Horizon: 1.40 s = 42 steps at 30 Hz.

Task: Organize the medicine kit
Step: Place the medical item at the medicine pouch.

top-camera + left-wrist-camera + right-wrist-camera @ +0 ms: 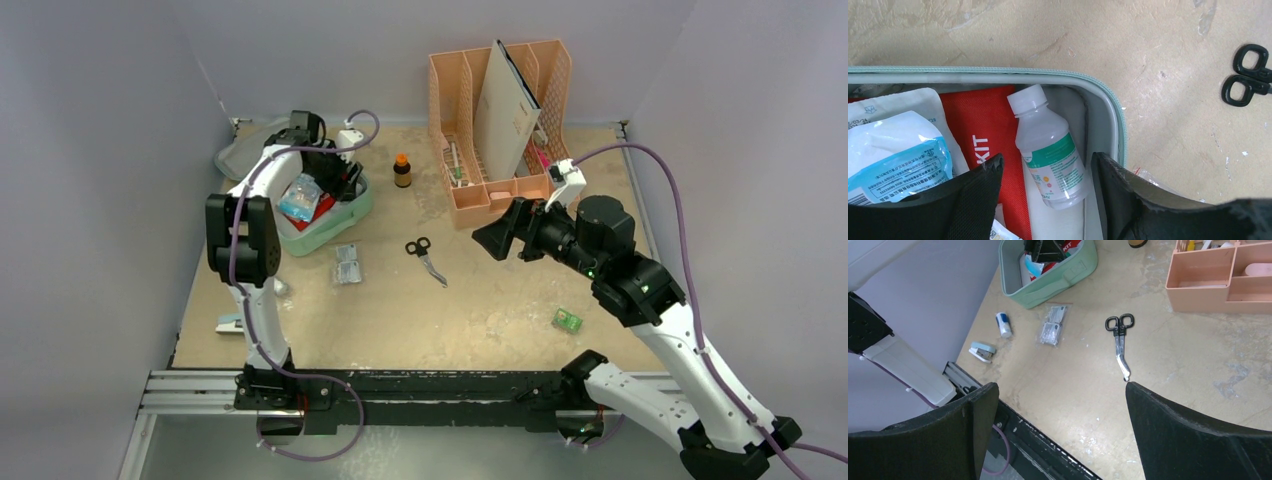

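Fig.: L gripper [1047, 160], jaws apart and gripping nothing, hangs inside the medicine kit [1113, 125]; a bottle [1048, 150] lies loose betw. its fingers. R gripper [1060, 386] is wide open, kit well ahead-left. Kit prob. light, soft-sided, zippered; take by rim wall.

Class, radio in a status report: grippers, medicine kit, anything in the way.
Left gripper open over white bottle lying in medicine kit. Right gripper open, empty, above table. Scissors, foil packets loose outside kit, not blocking.
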Each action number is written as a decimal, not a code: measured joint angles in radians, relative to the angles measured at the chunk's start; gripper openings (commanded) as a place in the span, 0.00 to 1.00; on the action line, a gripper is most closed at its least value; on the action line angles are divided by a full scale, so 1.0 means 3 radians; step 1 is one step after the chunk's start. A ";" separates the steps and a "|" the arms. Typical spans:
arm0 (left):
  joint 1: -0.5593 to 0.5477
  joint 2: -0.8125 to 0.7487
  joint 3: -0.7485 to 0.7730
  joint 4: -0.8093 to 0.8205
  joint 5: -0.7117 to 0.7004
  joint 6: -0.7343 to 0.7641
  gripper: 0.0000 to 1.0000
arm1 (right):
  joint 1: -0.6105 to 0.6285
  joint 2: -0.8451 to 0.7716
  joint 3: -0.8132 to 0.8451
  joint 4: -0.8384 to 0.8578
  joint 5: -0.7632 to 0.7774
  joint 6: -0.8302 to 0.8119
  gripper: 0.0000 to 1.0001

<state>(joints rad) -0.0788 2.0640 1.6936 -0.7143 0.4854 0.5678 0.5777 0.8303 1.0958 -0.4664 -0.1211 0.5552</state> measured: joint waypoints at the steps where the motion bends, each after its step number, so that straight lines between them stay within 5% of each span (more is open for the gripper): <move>1: 0.0000 -0.0011 0.0000 0.0000 0.0008 -0.0009 0.62 | 0.0000 -0.0001 0.0000 0.0001 0.0000 0.0000 0.99; 7: 0.0000 -0.0161 0.0000 0.0061 0.0094 -0.0187 0.65 | 0.0000 -0.0001 0.0000 0.0000 -0.0001 0.0001 0.99; 10: 0.0000 -0.0342 -0.0003 0.0153 0.0114 -0.0366 0.76 | 0.0000 -0.0001 -0.0001 0.0000 -0.0001 0.0003 0.99; 22: 0.0000 -0.1509 -0.0252 0.0458 -0.0159 -0.1404 0.86 | 0.0000 0.0268 -0.0015 -0.0069 0.0238 0.0092 0.98; 32: -0.0004 -0.2449 -0.1403 0.0815 0.0451 -0.2578 0.89 | 0.0000 0.1212 0.0196 0.0235 0.0401 -0.0076 0.67; 42: -0.0003 -0.2716 -0.1905 0.0504 0.0053 -0.2797 0.91 | 0.0000 0.2415 0.0905 0.0753 0.0734 -0.0631 0.61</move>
<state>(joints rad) -0.0795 1.2491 1.1221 -0.5632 0.5014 -0.2714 0.5777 1.5547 1.3674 -0.2405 0.0990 0.3660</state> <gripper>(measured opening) 0.903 0.616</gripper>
